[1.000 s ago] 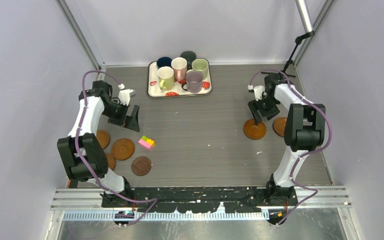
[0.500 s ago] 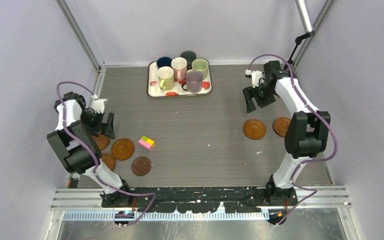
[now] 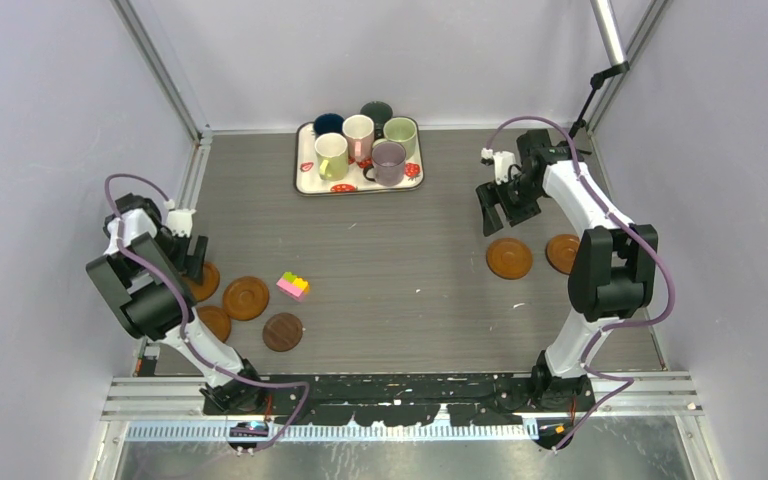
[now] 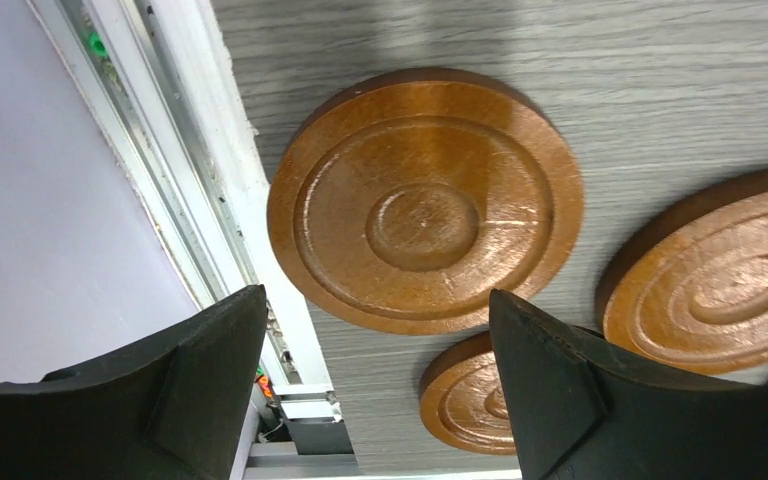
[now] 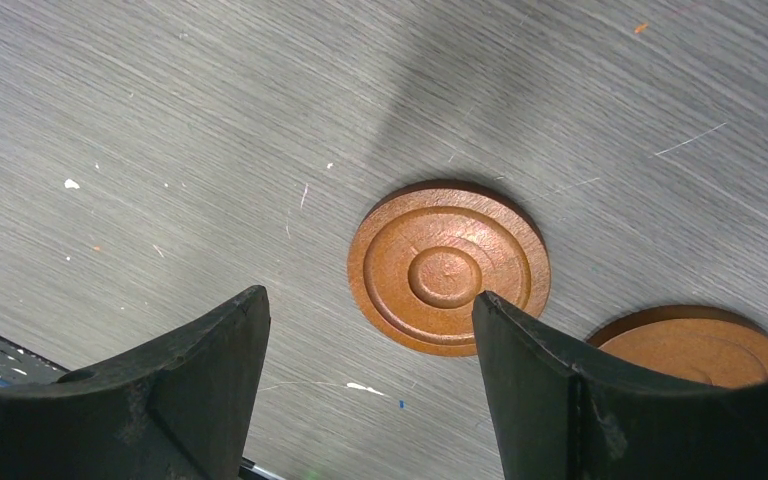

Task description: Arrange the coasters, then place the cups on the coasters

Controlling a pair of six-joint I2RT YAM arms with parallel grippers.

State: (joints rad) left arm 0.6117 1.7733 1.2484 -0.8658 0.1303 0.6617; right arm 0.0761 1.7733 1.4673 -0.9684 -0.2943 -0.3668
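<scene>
Several brown wooden coasters lie flat on the table. Four sit near the left edge, among them one (image 3: 203, 281) under my left gripper (image 3: 192, 256) and another (image 3: 246, 297) beside it. In the left wrist view the open left gripper (image 4: 375, 300) hovers over a ringed coaster (image 4: 425, 200), with nothing between its fingers. Two more coasters (image 3: 509, 258) (image 3: 563, 252) lie on the right. My right gripper (image 3: 493, 207) hangs open just behind them, and the nearer coaster (image 5: 448, 266) shows beyond its fingertips. Several cups (image 3: 360, 140) stand together on the tray.
The strawberry-print white tray (image 3: 305, 165) sits at the back centre. A small pink-yellow-green block toy (image 3: 293, 286) lies right of the left coasters. A white frame rail (image 4: 220, 200) and the purple wall run close along the left coaster.
My left arm swung left and down to hover over the leftmost coaster, its jaws narrowing slightly. My right gripper left the coaster it was on and drew away toward the back.
</scene>
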